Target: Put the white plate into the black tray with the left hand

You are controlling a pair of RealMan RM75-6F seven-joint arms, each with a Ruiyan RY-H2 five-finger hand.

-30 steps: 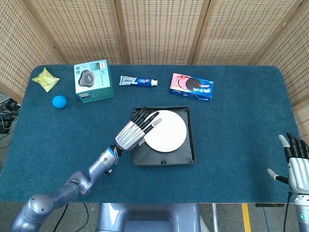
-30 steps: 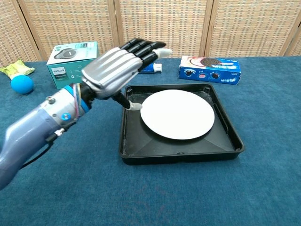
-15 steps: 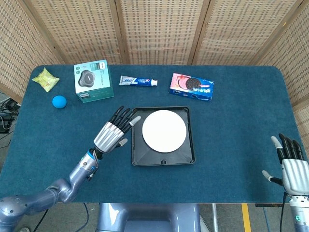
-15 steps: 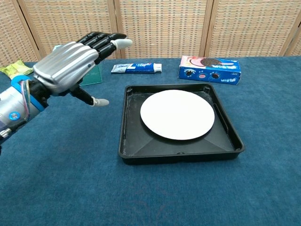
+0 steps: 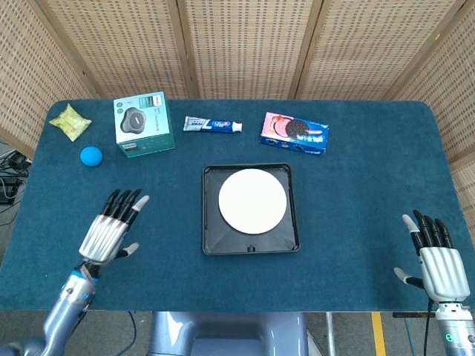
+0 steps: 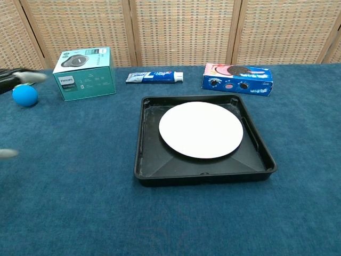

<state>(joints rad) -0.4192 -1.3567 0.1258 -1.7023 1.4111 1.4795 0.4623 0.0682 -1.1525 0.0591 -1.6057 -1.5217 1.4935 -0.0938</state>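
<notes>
The white plate [image 5: 252, 201] [image 6: 201, 129] lies flat inside the black tray [image 5: 210, 245] [image 6: 146, 173] in the middle of the table. My left hand [image 5: 109, 229] hovers open near the table's front left, well apart from the tray, fingers spread and empty. In the chest view only its fingertips [image 6: 21, 76] show at the left edge. My right hand [image 5: 433, 257] is open at the front right corner, holding nothing.
Along the back stand a green Philips box [image 5: 143, 123] [image 6: 85, 73], a toothpaste tube [image 5: 213, 124] [image 6: 154, 77] and a blue cookie box [image 5: 295, 133] [image 6: 238, 78]. A blue ball [image 5: 91, 156] [image 6: 24, 95] and a yellow snack bag [image 5: 70, 121] lie at the back left.
My left hand has let go of the plate and drawn back from the tray to the front left. The plate stays in the tray. My right hand shifted slightly.
</notes>
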